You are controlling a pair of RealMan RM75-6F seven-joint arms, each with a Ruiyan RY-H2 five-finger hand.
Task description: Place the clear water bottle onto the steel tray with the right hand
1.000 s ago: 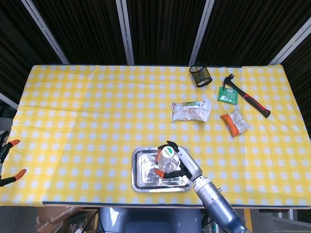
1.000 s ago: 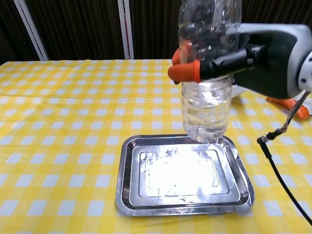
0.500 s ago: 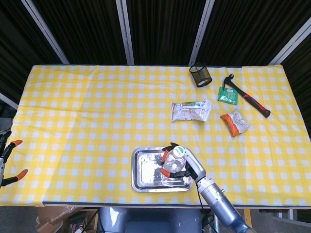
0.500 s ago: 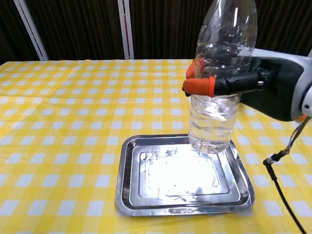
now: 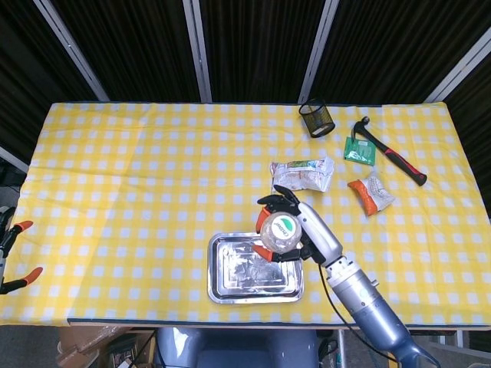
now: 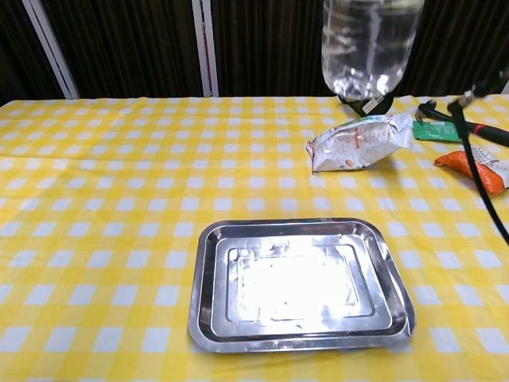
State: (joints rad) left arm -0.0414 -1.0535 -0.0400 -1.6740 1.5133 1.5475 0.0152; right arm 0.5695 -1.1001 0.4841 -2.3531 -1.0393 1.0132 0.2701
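Note:
My right hand (image 5: pixel 305 228) grips the clear water bottle (image 5: pixel 281 232) around its body, and the bottle's cap faces the head camera. The bottle (image 6: pixel 371 44) hangs high in the air, above and behind the far right corner of the steel tray (image 6: pixel 207 318), well apart from it. In the chest view only the bottle's lower part shows at the top edge; the hand itself is out of that frame. The tray (image 5: pixel 219 285) lies near the table's front edge with nothing in it. My left hand (image 5: pixel 9 257) shows at the far left edge, off the table, fingers apart and holding nothing.
A silver snack bag (image 5: pixel 302 175) lies behind the tray. To the right are an orange packet (image 5: pixel 370 192), a green packet (image 5: pixel 359 151) and a red-handled hammer (image 5: pixel 391 152). A black mesh cup (image 5: pixel 316 118) stands at the back. A black cable (image 6: pixel 477 171) hangs at right.
The right hand has lifted the bottle from just above the tray's right side, up and toward the back. The bottle's base now hangs far above the tray.

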